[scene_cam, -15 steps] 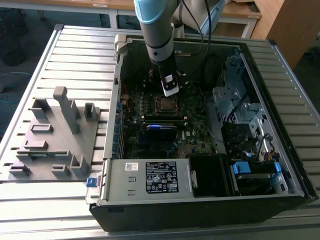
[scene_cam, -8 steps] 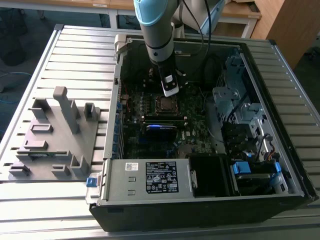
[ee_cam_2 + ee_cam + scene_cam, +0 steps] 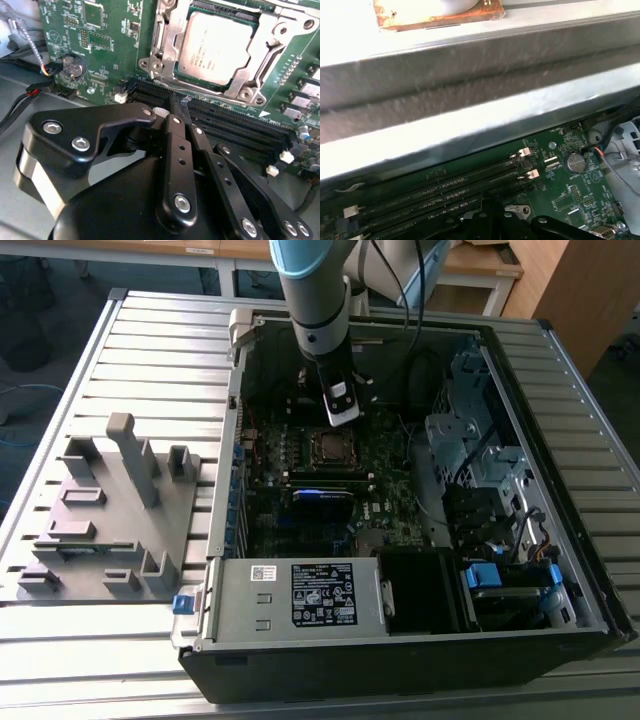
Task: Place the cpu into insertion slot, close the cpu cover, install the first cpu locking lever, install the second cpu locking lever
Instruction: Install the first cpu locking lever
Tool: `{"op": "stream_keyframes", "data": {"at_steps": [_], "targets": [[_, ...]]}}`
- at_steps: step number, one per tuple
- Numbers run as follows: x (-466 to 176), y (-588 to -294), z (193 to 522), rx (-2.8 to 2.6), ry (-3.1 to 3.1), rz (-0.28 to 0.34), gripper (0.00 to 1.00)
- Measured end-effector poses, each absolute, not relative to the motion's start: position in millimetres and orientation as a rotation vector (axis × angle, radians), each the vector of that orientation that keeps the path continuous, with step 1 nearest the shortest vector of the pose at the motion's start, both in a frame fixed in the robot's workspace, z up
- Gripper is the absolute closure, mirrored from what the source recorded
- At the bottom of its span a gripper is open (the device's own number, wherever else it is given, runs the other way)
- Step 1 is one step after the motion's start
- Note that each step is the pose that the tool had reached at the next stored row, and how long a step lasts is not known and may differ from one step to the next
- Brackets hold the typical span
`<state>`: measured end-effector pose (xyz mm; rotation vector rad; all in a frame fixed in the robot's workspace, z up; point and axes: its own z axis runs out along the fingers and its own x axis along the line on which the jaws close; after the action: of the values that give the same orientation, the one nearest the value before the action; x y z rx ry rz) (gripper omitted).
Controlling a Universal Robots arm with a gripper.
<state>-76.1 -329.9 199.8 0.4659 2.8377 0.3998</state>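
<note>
The cpu (image 3: 220, 42), a dull silver square, lies in the insertion slot (image 3: 154, 65) on the green motherboard. The cpu cover (image 3: 169, 40), a silvery frame, lies flat around it. A thin metal lever (image 3: 210, 92) runs along the socket's edge nearest the gripper. My gripper (image 3: 176, 107) is shut, and its black fingertips (image 3: 172, 120) meet just beside that edge, over the long black memory slots (image 3: 235, 125). I cannot tell whether they pinch the lever's end. In the exterior view the gripper (image 3: 342, 418) hangs just behind the socket with the cpu (image 3: 330, 447) in it.
The open computer case (image 3: 560, 570) lies on a slatted table. Its metal wall (image 3: 470, 100) rises close behind the memory slots (image 3: 445, 187). A coin battery (image 3: 576, 161) and loose cables (image 3: 30, 92) sit nearby. A grey fixture plate (image 3: 110, 510) lies on the exterior view's left.
</note>
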Motion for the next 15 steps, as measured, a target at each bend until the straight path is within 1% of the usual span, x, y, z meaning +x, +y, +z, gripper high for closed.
{"op": "stream_keyframes", "data": {"at_steps": [7, 15], "targets": [[-76, -330, 214, 0.466, 2.838, 0.4, 0.9], [-76, -330, 214, 0.465, 2.838, 0.396, 0.9]]}}
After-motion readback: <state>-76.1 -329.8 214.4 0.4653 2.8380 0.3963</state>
